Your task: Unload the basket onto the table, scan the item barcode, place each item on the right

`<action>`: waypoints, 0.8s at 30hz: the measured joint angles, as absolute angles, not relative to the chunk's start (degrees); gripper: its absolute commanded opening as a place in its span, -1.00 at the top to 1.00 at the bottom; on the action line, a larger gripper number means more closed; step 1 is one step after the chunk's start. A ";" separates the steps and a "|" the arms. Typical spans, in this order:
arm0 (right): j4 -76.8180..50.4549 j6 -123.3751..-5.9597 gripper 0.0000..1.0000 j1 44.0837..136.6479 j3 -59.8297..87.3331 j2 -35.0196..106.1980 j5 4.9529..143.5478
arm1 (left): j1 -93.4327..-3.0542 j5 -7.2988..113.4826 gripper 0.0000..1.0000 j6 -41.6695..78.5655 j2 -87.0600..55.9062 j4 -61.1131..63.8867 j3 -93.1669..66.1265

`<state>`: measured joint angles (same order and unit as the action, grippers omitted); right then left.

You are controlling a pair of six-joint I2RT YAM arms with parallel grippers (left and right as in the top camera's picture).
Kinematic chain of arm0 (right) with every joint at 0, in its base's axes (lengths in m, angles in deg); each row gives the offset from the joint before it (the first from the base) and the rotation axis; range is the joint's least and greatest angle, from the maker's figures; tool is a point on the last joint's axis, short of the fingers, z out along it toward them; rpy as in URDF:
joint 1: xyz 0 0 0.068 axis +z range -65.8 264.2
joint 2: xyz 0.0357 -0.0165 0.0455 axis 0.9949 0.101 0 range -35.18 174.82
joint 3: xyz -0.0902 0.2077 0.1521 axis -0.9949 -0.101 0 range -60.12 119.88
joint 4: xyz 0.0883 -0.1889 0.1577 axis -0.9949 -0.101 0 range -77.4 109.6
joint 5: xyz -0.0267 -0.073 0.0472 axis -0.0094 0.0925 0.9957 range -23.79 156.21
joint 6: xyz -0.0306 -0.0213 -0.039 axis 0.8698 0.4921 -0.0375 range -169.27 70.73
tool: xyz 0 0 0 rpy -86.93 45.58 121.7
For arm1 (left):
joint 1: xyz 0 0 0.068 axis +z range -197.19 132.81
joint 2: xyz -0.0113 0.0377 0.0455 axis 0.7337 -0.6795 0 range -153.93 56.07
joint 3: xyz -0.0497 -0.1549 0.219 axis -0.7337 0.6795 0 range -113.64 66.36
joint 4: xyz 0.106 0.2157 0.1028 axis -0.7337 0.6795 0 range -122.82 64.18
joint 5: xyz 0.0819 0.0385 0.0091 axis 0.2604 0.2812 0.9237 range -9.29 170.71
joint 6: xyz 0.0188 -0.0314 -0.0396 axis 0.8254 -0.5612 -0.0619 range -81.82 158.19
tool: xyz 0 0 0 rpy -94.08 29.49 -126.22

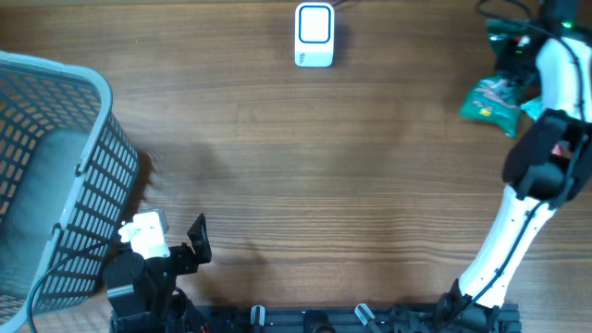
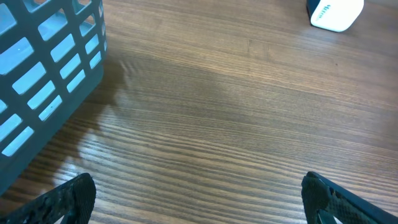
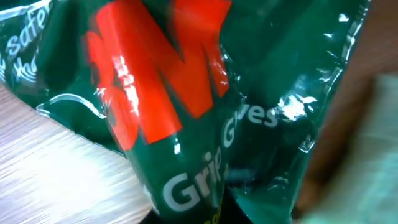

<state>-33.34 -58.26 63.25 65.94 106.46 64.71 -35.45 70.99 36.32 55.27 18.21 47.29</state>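
Table (image 1: 324, 157) warm brown, fine straight wood grain; basket (image 1: 55, 166) slate blue-grey, lattice of rectangular holes; scanner (image 1: 314, 35) white, dark-outlined face; glove packet (image 3: 249, 93) glossy dark green, big red lettering, white script; second packet (image 1: 495, 100) paler green, mottled print; right arm (image 1: 513, 227) white, black joints.

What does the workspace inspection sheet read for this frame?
Surface: wooden table, no spills seen.
Job's things: white scanner at the far edge; green glove packet fills the right wrist view.
Clutter: grey basket on the left; light green bag on the right.
Grippers: left gripper open, empty; right gripper at the packets, jaws unclear.
Cables: scanner lead.
Surroundings: nothing seen.
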 measured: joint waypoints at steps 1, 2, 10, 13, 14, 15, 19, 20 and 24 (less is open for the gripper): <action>-33.43 -57.91 -0.50 61.50 65.91 106.46 64.71 | -35.45 70.99 -1.00 36.32 55.27 18.21 47.29; -33.45 -57.72 -0.99 60.17 65.91 106.48 64.75 | -35.45 70.99 -1.00 36.32 55.27 18.23 47.29; -37.17 -57.26 -0.99 54.71 68.97 106.05 68.69 | -35.45 70.99 -1.00 36.32 55.27 18.23 47.29; -38.87 -57.10 -0.99 55.69 69.69 100.82 75.00 | -35.45 70.99 -1.00 36.32 55.27 18.21 47.29; -39.51 -57.10 -0.99 56.45 69.74 97.17 77.15 | -35.45 70.99 -1.00 36.32 55.27 18.23 47.29; -39.81 -57.08 -0.99 57.18 69.80 93.94 78.33 | -35.45 70.99 -1.00 36.32 55.27 18.23 47.29; -43.11 -57.10 -0.99 60.80 70.85 79.03 81.52 | -35.45 70.99 -1.00 36.32 55.27 18.21 47.29; -44.34 -57.10 -0.99 61.90 71.40 74.92 82.37 | -35.45 70.99 -1.00 36.32 55.27 18.21 47.29; -53.43 -57.08 -0.99 66.20 73.34 59.01 86.17 | -35.45 70.97 -1.00 36.32 55.27 18.21 47.29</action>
<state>-53.43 -57.08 66.20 73.34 59.01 86.17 -35.45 70.97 36.32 55.27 18.21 47.29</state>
